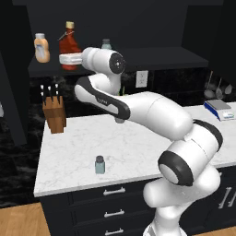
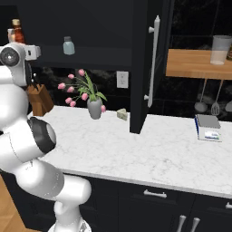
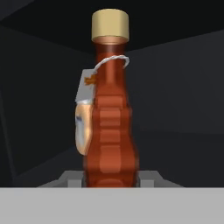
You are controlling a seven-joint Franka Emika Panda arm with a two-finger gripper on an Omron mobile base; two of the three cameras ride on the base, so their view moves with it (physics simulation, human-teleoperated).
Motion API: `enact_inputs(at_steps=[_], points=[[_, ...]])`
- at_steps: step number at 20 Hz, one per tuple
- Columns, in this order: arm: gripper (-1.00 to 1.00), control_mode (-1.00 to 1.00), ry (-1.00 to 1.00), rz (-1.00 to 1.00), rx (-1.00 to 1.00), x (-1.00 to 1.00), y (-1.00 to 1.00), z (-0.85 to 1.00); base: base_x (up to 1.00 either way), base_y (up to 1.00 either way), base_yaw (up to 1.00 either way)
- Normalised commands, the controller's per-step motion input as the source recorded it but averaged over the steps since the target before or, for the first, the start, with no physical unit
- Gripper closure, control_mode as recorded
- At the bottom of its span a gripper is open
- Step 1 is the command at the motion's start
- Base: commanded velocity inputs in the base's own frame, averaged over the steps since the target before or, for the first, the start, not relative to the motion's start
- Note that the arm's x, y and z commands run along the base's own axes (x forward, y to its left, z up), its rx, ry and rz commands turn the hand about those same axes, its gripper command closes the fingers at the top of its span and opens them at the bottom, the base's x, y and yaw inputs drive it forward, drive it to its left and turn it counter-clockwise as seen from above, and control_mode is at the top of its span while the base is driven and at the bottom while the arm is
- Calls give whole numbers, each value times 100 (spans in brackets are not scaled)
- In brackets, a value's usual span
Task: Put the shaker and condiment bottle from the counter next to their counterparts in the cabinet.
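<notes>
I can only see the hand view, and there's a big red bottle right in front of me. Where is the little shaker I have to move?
Observer: The shaker stands upright on the counter, near its front edge.
Operator: Where does its twin live?
Observer: The twin shaker is on the cabinet shelf, to the right of the condiment bottle in the left base view.
Operator: Is the orange bottle touching my red one?
Observer: No. The orange bottle stands to its left on that shelf, with a small gap between them.
</notes>
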Motion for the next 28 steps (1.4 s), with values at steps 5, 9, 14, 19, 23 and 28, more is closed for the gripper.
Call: enact_inputs(at_steps=[5,9,14,19,23,28], points=[[100,-100,0,1,0,38,17,-21,0,0,0],[100,-100,-1,1,0,35,19,-30,0,0,0],[100,-100,-1,1,0,34,18,-28,0,0,0],[100,-100,-2,1,0,31,18,-29,0,0,0],[100,-100,-4,0,0,26,21,-29,0,0,0],[-100,-100,-8,0,0,9,19,-19,0,0,0]])
